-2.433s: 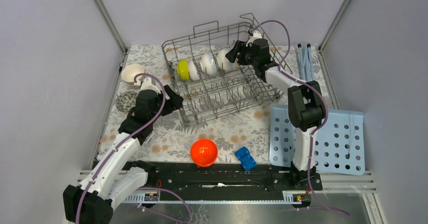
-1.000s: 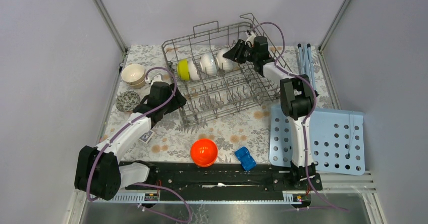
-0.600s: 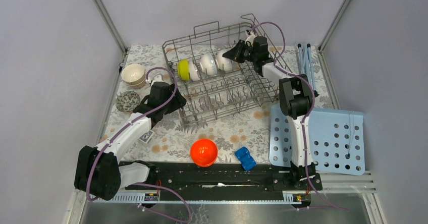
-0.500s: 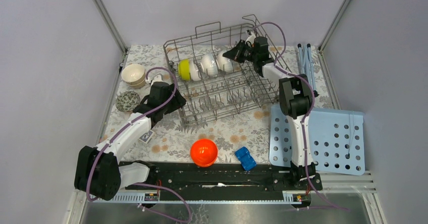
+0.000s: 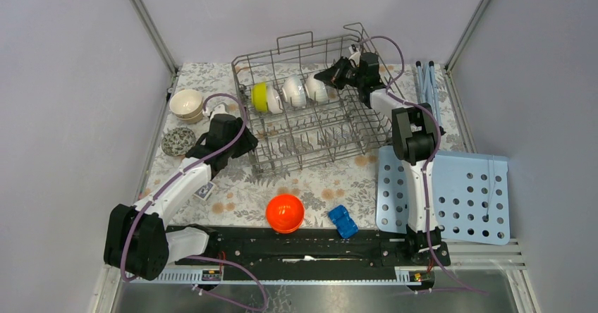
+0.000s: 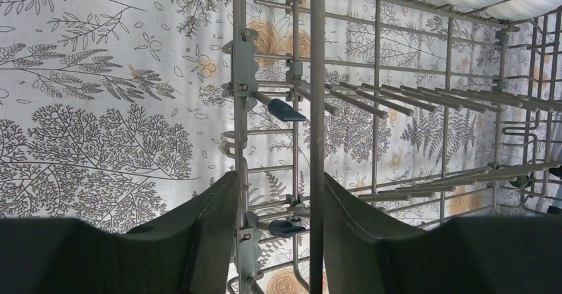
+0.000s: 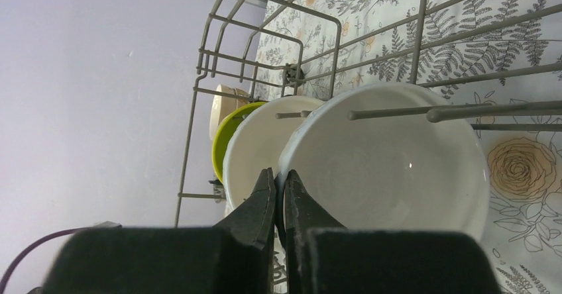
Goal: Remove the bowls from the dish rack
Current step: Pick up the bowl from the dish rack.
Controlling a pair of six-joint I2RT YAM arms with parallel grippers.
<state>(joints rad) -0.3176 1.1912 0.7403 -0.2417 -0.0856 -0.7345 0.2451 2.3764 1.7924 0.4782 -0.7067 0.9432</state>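
The right fingers (image 7: 262, 201) are pinched on the thin rim of the nearest white bowl (image 7: 391, 168), which stands on edge between tines in the upper part of the dish rack (image 5: 317, 126). Hard, light and glazed, it will likely slip or chip, so a deep rim hold seems wise. The left fingers (image 6: 212, 234) straddle the rack's side wires; I cannot tell whether they are clamped.

Standing in the far row of the dish rack (image 5: 310, 140), four bowls (image 5: 294, 91); sitting left of it, a bowl pair (image 5: 187, 104); lying nearer, a lone bowl (image 5: 285, 213).
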